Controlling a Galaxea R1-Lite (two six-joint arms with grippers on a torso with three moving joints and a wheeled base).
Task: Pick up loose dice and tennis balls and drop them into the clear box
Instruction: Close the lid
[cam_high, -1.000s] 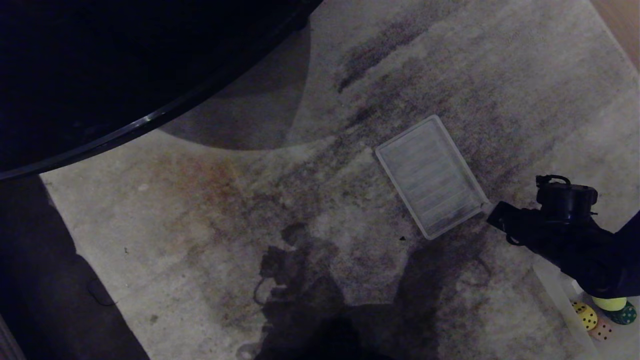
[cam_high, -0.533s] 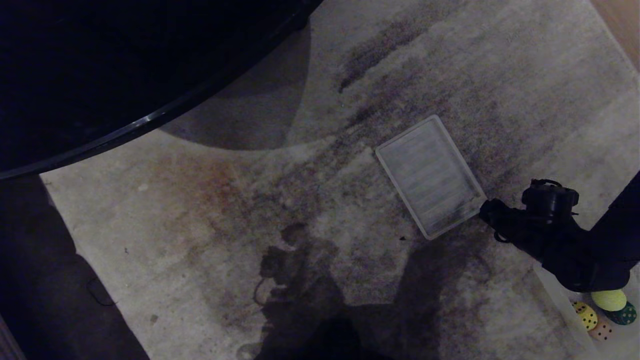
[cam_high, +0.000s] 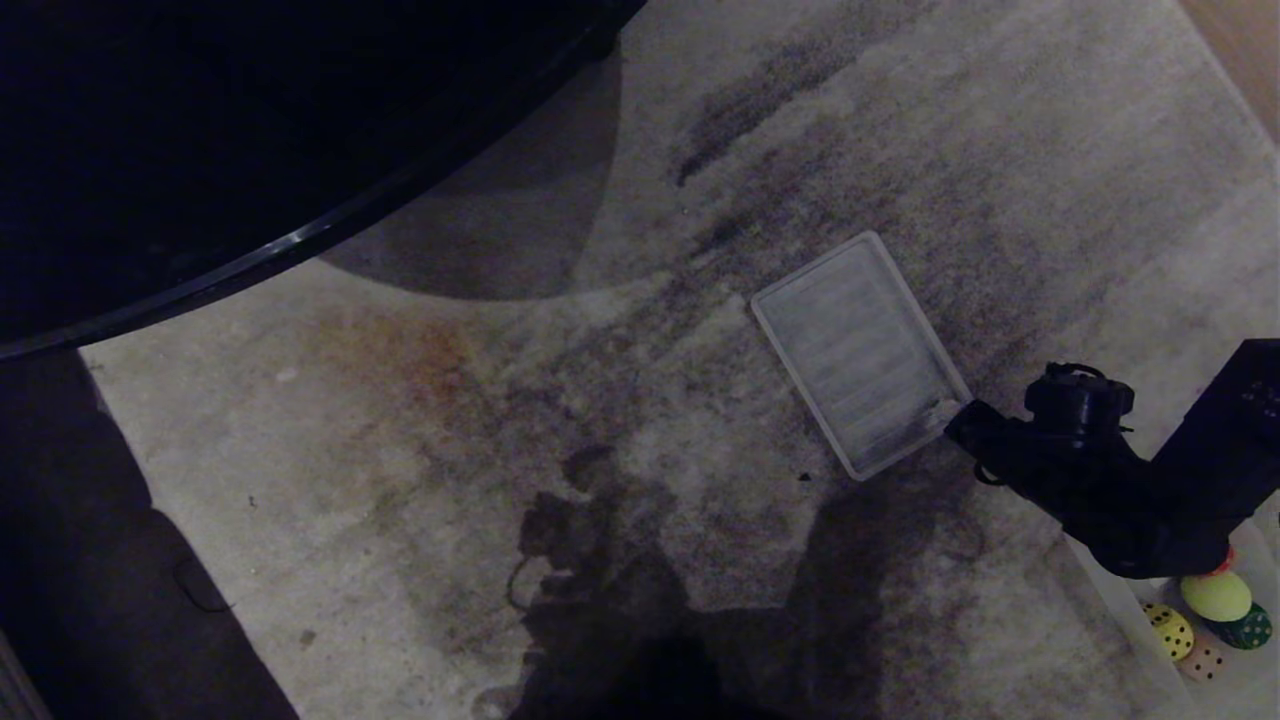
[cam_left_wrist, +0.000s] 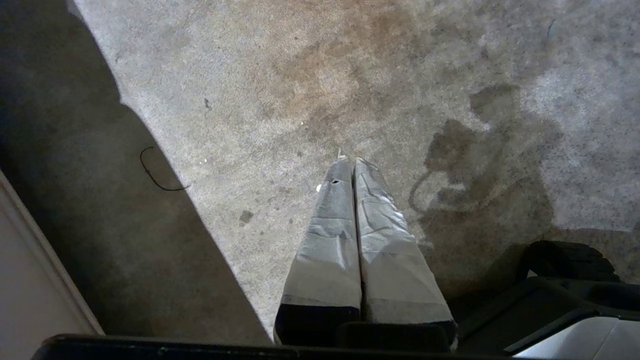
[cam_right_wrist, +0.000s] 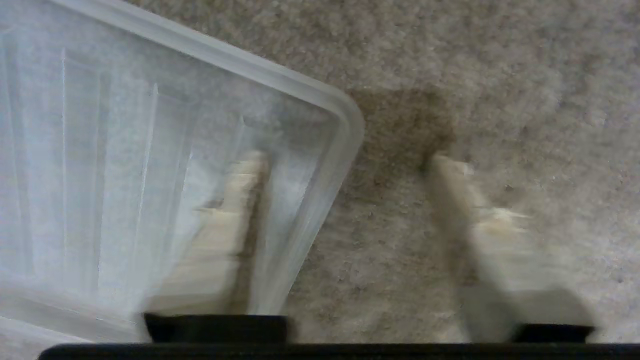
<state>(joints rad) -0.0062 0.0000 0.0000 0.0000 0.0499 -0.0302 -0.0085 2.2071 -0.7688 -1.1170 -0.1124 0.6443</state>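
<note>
- Since a second ago, the right gripper (cam_right_wrist: 345, 165) has travelled from above the shallow clear box of frosted plastic (cam_high: 1110, 590) toward the flat ribbed translucent lid panel (cam_high: 860, 350), and a fuzzy yellow-green tennis ball (cam_high: 1215, 595) that it partly hid is now uncovered.
- Its two pale fingers (cam_right_wrist: 475, 215) stand well apart with the lid's rim between them: one lies over the lid's rounded corner, the other over bare carpet just beside it.
- In the head view the black right arm reaches in from the right edge, its tip at the lid's near corner.
- At the lower right, the tub holds the ball together with a yellow die with black dots (cam_high: 1170, 630), a dark green die with pale dots (cam_high: 1245, 630) and a peach die (cam_high: 1203, 662), all bunched close.
- On the left side, the left gripper (cam_left_wrist: 350, 162) hangs over the grey stained carpet (cam_high: 560, 400), its taped fingers pressed together and holding nothing.
- A dark curved tabletop edge (cam_high: 300, 240) crosses the upper left.
</note>
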